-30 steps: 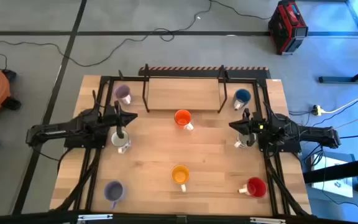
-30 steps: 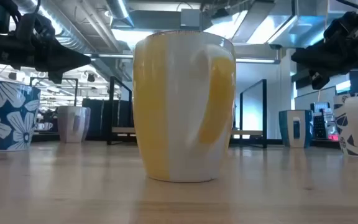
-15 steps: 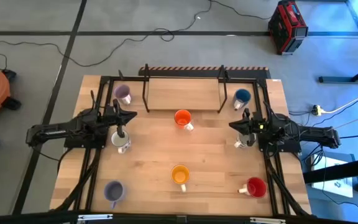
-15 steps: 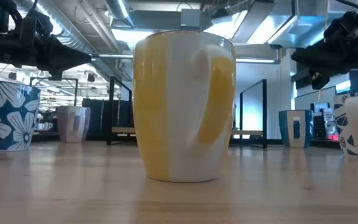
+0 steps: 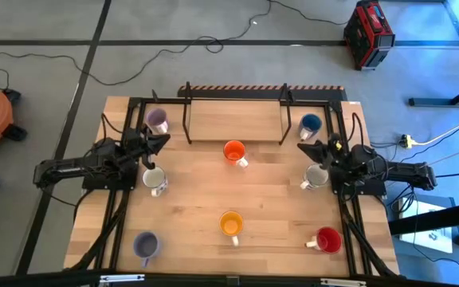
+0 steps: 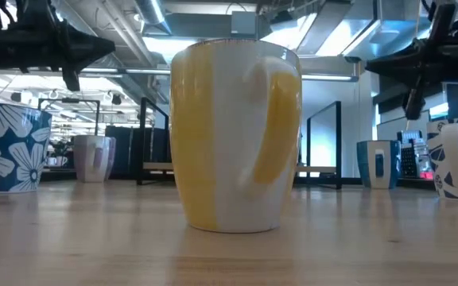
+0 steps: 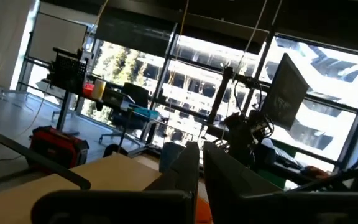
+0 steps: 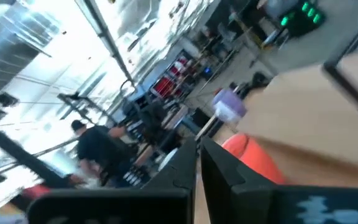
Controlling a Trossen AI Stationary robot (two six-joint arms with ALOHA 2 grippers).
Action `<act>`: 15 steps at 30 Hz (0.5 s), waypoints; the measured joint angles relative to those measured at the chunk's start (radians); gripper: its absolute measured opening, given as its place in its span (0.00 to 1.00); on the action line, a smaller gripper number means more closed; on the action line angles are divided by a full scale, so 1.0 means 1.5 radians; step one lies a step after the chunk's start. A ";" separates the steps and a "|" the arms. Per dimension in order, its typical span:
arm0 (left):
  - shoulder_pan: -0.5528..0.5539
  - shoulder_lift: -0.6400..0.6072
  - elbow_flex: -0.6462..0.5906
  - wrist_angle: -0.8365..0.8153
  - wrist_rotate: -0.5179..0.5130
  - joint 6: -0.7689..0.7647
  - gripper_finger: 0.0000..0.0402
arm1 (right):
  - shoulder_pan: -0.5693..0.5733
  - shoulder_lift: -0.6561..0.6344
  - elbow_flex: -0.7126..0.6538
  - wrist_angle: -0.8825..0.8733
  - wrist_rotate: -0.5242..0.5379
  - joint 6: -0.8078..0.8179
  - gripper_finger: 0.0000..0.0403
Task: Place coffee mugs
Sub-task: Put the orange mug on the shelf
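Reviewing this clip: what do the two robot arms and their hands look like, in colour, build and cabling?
Both arms are matt black and built of chunky jointed segments. The left hand and right hand each end in two slim dark fingers that taper to a point. Thin black cables loop above the wrists, and dark rails run under the arms along the wooden table. Small light markings can be made out on the right hand.

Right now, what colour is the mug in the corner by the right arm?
Red, seen best in the high view.

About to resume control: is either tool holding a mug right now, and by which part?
Nothing is held. The left tool and the right tool are both shut, empty and raised above the table, clear of the mugs.
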 joint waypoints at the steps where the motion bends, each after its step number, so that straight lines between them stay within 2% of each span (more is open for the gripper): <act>1: 0.000 0.000 0.000 0.000 0.000 -0.005 0.04 | 0.000 0.000 0.001 0.009 -0.006 -0.013 0.04; 4: 0.000 0.000 0.000 0.000 -0.007 -0.008 0.04 | 0.000 0.012 0.023 0.008 -0.021 -0.035 0.03; 7: 0.000 0.000 0.000 0.002 -0.009 -0.008 0.04 | 0.000 0.064 0.075 0.003 -0.029 -0.074 0.01; 15: 0.000 0.000 0.000 0.002 -0.029 -0.008 0.04 | 0.000 0.342 0.304 -0.143 -0.057 -0.158 0.00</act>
